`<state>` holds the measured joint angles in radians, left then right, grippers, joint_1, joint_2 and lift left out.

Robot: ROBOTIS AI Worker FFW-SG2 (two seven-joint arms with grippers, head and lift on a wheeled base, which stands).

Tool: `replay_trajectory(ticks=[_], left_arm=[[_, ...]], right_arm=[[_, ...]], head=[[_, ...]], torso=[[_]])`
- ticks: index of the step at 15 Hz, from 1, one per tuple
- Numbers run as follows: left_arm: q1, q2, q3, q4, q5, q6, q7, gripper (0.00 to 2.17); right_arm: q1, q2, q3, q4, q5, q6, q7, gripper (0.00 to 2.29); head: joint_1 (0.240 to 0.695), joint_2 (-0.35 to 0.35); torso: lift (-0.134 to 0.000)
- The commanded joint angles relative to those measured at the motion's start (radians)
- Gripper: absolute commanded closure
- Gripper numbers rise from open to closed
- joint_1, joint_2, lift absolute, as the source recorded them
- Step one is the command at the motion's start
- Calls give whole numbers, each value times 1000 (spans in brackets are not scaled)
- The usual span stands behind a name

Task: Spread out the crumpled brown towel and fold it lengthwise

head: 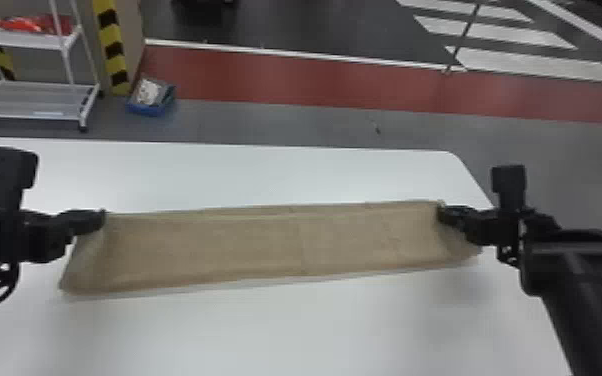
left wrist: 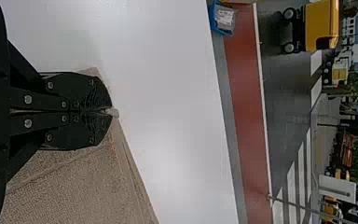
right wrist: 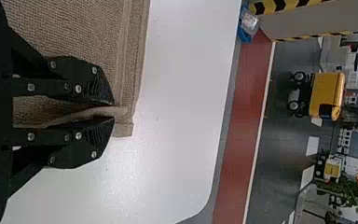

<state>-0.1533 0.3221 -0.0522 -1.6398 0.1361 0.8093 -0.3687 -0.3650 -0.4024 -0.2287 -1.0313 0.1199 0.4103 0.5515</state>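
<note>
White table (head: 285,330) across the middle and bottom of the head view; far edge runs nearly level, rounding off at centre right. A wide strip of white top lies between that edge and the cloth, a deeper one from the cloth down to the bottom of the frame: room on both sides. Brown towel (head: 265,245) on the table, a long narrow band from centre left to centre right, lower edge climbing slightly rightward; a second edge shows along its upper side. Both ends slant outward below the fingertips. White rack (head: 40,100), upper left, beyond the table. Right gripper (head: 445,214), centre right, at the towel's upper right corner: fingers a little parted, a fold of towel edge between them. Left gripper (head: 102,218), centre left: fingers pressed together, pinching the upper left corner, a nub of cloth poking past the tips. Blue box (head: 151,108) on the floor, upper left, beside the rack.
</note>
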Motion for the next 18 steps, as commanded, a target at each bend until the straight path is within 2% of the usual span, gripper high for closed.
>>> replay_trajectory(ticks=[1, 6, 10, 13, 18], left_arm=[[0, 0, -1, 0, -3, 0, -1, 1349], [18, 3, 22, -46, 2, 9, -2, 1349], [113, 9, 97, -195, 16, 58, -16, 1349], [118, 12, 121, -207, 23, 61, -15, 1349], [47, 6, 107, -150, 17, 46, 1, 1349]], right_arm=[[12, 0, -5, -16, -9, 3, 5, 1004], [103, 0, -78, -193, -52, 65, 19, 1004], [189, 4, -136, -366, -134, 141, 36, 1001], [193, 8, -166, -389, -134, 141, 30, 1001], [143, 17, -153, -386, -134, 132, 11, 1001]], head=[[695, -209], [695, -209], [695, -217], [695, -214], [695, -204]], torso=[[-123], [-123], [-123], [-123], [-123]])
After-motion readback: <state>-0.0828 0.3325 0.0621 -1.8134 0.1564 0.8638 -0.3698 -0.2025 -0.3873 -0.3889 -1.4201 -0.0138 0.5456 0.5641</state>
